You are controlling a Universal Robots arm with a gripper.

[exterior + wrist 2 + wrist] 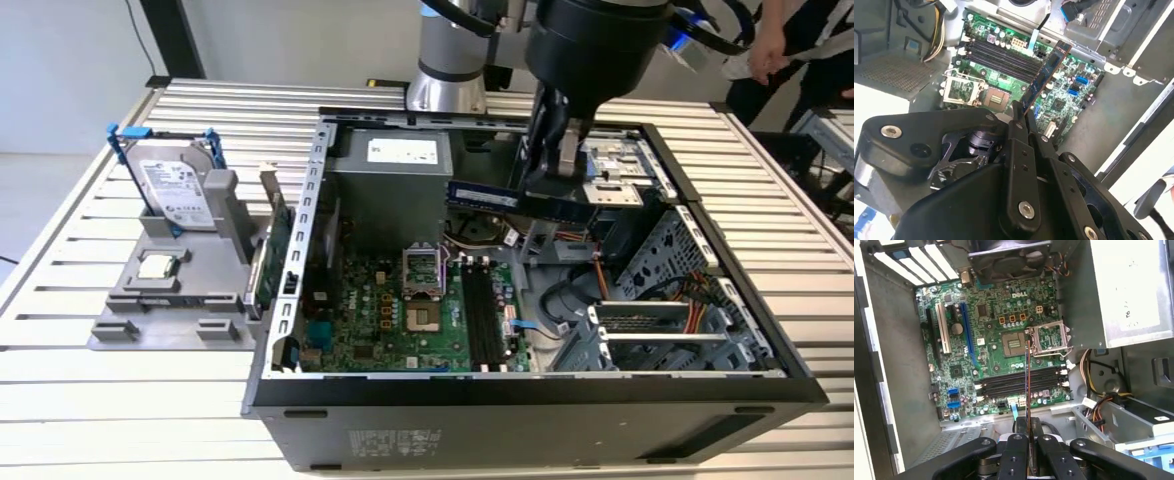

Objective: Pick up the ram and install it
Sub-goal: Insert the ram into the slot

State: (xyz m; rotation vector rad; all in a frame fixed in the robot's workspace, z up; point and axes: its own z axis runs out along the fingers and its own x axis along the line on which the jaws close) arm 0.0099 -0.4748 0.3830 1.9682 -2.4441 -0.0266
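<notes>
Open case (534, 388), ram (514, 198) above its motherboard (387, 310)

a hard drive (175, 186) and a green expansion card (272, 255) stand upright on a grey holder (167, 305) on a slatted table (80, 400).

This looks like a robot lab or a workshop. A big robot arm (447, 85) stands at a wide table (80, 400) made of shiny metal strips, and on the table lies an open computer box (534, 430) with its green board (387, 320) and wires (1089, 372) showing. Next to the box a grey stand (160, 325) holds loose computer parts, such as a hard drive (180, 185), and a person (801, 30) stands at the far corner.
</notes>
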